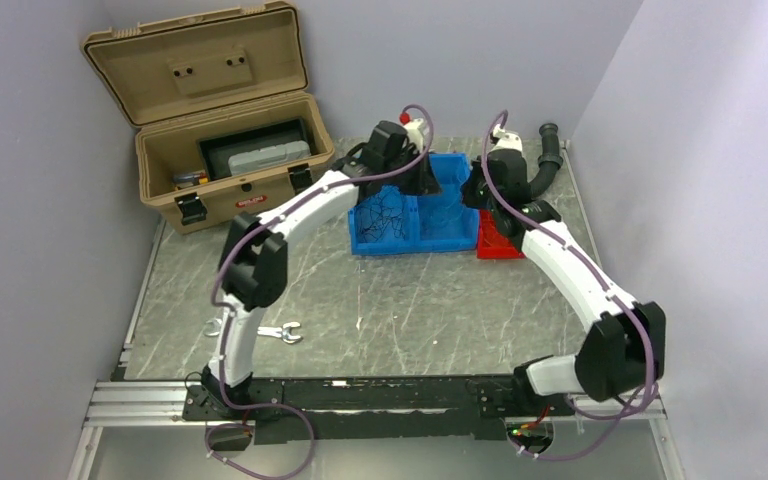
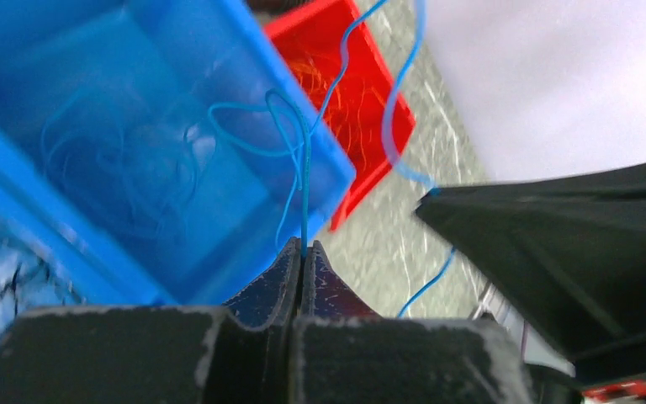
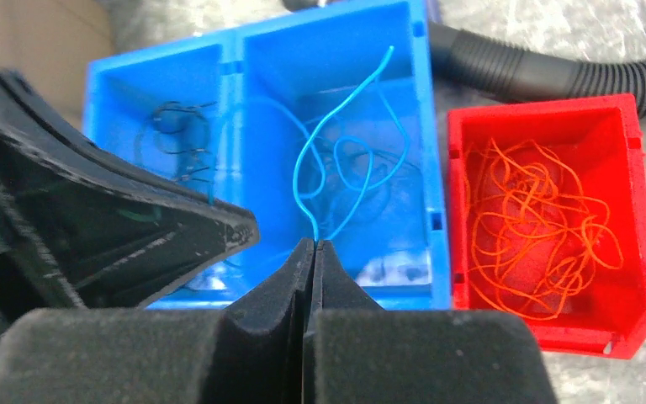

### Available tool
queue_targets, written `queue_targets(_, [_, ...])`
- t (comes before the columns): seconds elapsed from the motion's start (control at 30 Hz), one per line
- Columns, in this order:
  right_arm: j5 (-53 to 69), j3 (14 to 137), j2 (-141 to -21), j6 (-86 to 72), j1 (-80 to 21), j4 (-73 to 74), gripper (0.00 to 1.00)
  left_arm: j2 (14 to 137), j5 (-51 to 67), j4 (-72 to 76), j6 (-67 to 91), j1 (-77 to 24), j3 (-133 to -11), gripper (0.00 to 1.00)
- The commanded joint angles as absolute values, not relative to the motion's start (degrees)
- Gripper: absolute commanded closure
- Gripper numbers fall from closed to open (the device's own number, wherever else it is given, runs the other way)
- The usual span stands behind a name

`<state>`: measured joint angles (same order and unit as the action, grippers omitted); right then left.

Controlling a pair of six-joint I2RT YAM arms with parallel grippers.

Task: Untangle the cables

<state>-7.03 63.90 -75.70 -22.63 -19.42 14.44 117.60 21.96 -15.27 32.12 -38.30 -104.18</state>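
**Q:** Any writing I should log?
**Op:** Only a red label on the front of the tan case (image 1: 222,160), at 10 o'clock in my top view. I can't read the lettering. The lid stands open and a grey tray (image 1: 260,155) is inside.

**Q:** The cables: where are they, and pointing which way?
**Op:** The cables (image 1: 380,215) are in the bins at 12 o'clock. My left gripper (image 2: 303,252) is clamped on a blue strand (image 2: 304,185). Its long axis runs straight toward 12 in that wrist view, then it loops off toward 10. My right gripper (image 3: 313,248) is also closed, pinching a blue strand (image 3: 303,181) that leaves toward 12 and curves to a free end at 1. I can't tell whether this is one wire or two.

**Q:** Containers?
**Op:** The blue bin (image 1: 400,246) has two compartments, with black wires (image 3: 181,139) in the 9 o'clock side and blue wires (image 3: 362,160) in the 3 o'clock side. The red bin (image 1: 497,248) touches its 3 o'clock wall and holds orange wires (image 3: 538,219). A black corrugated hose (image 1: 545,165) lies behind at 1 o'clock.
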Motion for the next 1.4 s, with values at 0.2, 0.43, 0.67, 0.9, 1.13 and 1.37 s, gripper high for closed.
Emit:
queue_targets(0.2, [0.7, 72.6, -92.6, -20.6, -13.3, 10.9, 1.0, 131.3, 18.5, -28.9, 26.7, -38.5, -129.5, 0.33])
queue_targets(0.43, [3.1, 77.7, -100.0, -19.8, -12.7, 10.5, 1.0, 122.0, 15.3, -27.4, 24.4, -37.0, -121.6, 0.14])
queue_targets(0.67, [2.9, 86.6, -110.6, -17.3, -13.1, 13.9, 1.0, 107.8, 12.0, -24.5, 21.5, -37.0, -109.8, 0.08])
queue_targets(0.9, [1.4, 87.0, -109.3, -16.6, -14.2, 15.2, 0.75, 88.5, 8.3, -19.5, 20.6, -34.6, -87.1, 0.01])
queue_targets(1.13, [1.2, 82.0, -96.9, -16.0, -14.3, 16.4, 0.49, 72.6, -0.7, -17.3, 21.1, -32.2, -67.8, 0.0])
queue_targets(1.37, [4.1, 71.2, -81.0, -17.9, -14.3, 13.6, 0.05, 57.8, -6.6, -10.1, 20.7, -32.1, -49.5, 0.01])
